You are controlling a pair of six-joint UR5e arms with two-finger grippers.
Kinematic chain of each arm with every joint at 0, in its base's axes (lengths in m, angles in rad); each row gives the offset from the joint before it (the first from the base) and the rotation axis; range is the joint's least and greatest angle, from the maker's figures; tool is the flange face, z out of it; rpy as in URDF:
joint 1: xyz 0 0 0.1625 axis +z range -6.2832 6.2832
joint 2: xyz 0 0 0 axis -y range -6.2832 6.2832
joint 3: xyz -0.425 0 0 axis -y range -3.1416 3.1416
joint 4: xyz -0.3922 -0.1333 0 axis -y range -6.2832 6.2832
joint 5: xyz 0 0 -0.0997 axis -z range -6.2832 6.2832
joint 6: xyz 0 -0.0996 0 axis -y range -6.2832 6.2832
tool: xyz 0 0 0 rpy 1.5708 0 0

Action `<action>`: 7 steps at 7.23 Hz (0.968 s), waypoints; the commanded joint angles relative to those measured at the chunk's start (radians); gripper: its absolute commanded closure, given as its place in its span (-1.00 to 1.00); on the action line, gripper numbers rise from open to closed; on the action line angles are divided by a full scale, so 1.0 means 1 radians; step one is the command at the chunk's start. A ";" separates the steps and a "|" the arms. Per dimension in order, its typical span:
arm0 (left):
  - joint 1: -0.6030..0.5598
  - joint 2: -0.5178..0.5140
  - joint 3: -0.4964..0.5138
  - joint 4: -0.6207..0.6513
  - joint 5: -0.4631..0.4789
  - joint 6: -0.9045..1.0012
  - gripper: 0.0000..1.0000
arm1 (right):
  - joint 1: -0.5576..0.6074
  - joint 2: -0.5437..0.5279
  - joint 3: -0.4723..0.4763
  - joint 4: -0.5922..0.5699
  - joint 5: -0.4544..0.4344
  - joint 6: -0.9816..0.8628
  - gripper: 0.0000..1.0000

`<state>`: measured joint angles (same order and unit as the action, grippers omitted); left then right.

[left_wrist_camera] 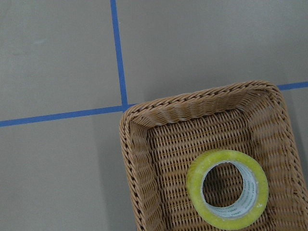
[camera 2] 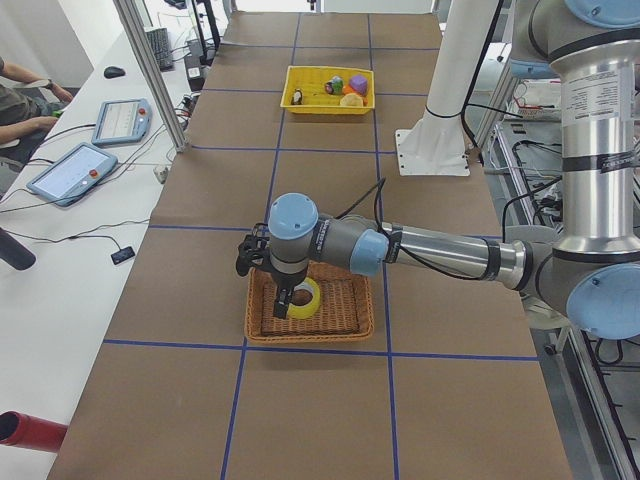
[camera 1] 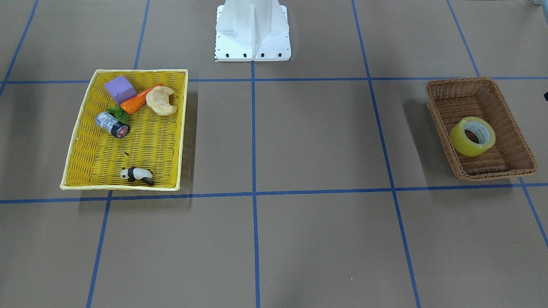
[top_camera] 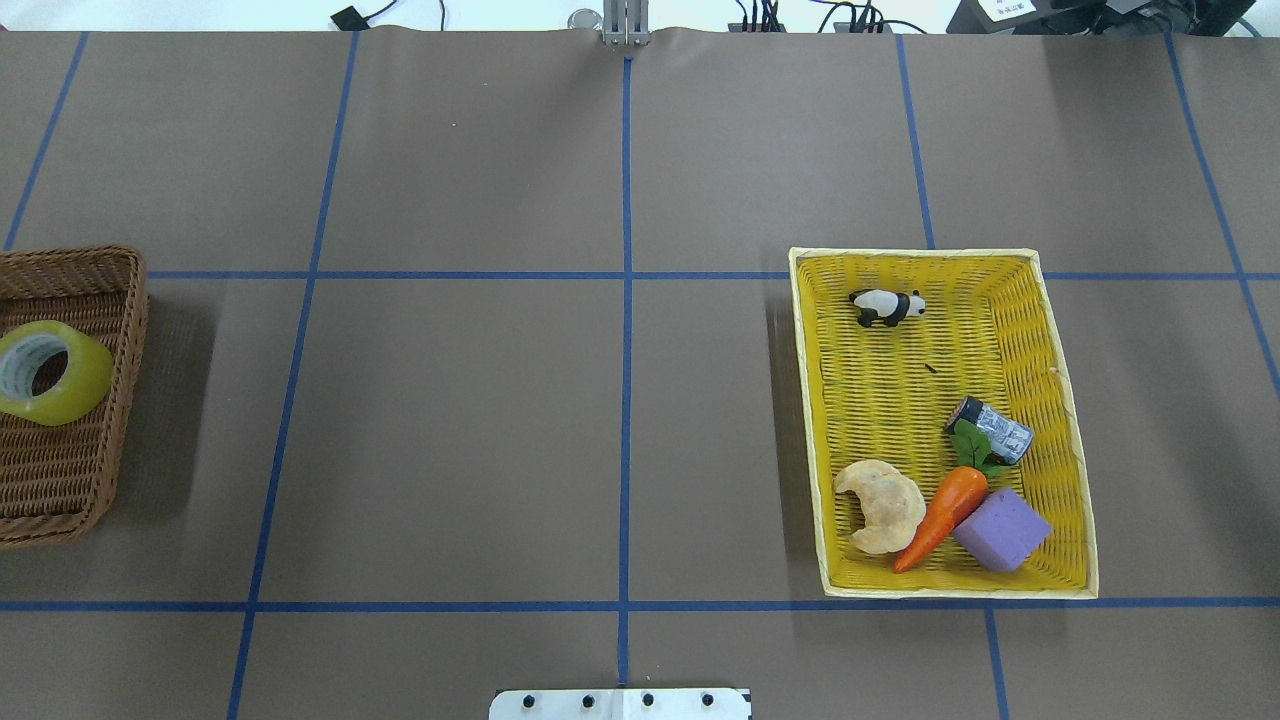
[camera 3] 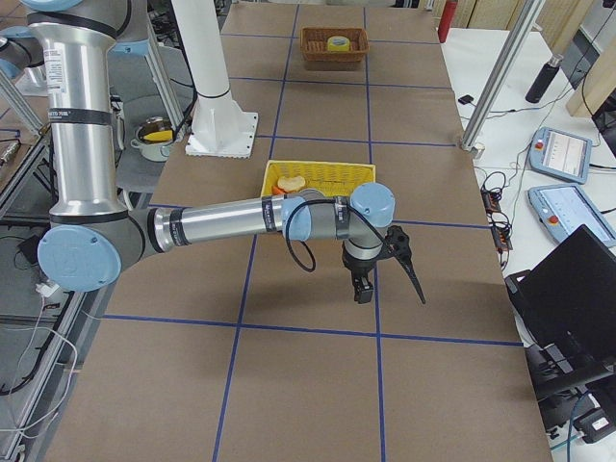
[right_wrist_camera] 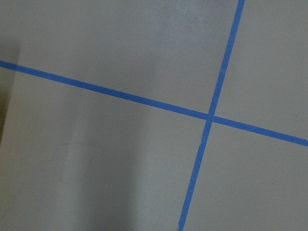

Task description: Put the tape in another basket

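Observation:
The yellow tape roll (camera 1: 462, 144) lies tilted inside the brown wicker basket (camera 1: 460, 82), on the overhead view's left edge (top_camera: 88, 385). The left wrist view looks straight down on the tape (left_wrist_camera: 195, 185) in the basket (left_wrist_camera: 192, 98). In the exterior left view my left gripper (camera 2: 248, 262) hangs over the basket (camera 2: 300, 335) and the tape (camera 2: 312, 298); I cannot tell whether it is open or shut. In the exterior right view my right gripper (camera 3: 390, 284) hovers above bare table in front of the yellow tray (camera 3: 332, 173); I cannot tell its state either.
The shallow yellow woven tray (top_camera: 880, 400) holds a toy panda (top_camera: 886, 306), a small grey can (top_camera: 992, 428), a carrot (top_camera: 940, 515), a croissant (top_camera: 880, 505) and a purple block (top_camera: 1002, 530). A white post stands at the middle of the table's edge.

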<state>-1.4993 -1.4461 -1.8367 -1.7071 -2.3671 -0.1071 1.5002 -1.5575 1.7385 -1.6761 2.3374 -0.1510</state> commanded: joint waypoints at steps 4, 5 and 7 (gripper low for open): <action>0.001 -0.017 0.005 -0.002 0.003 0.004 -0.98 | 0.005 -0.006 0.010 0.004 -0.027 0.014 -1.00; 0.001 -0.017 0.005 -0.003 0.003 0.007 -0.98 | 0.005 -0.004 0.010 0.004 -0.027 0.016 -1.00; 0.001 -0.019 0.005 -0.006 0.002 0.004 -0.98 | 0.005 -0.006 0.039 0.004 -0.026 0.018 -1.00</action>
<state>-1.4987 -1.4635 -1.8375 -1.7103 -2.3661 -0.1034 1.5047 -1.5621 1.7616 -1.6720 2.3125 -0.1344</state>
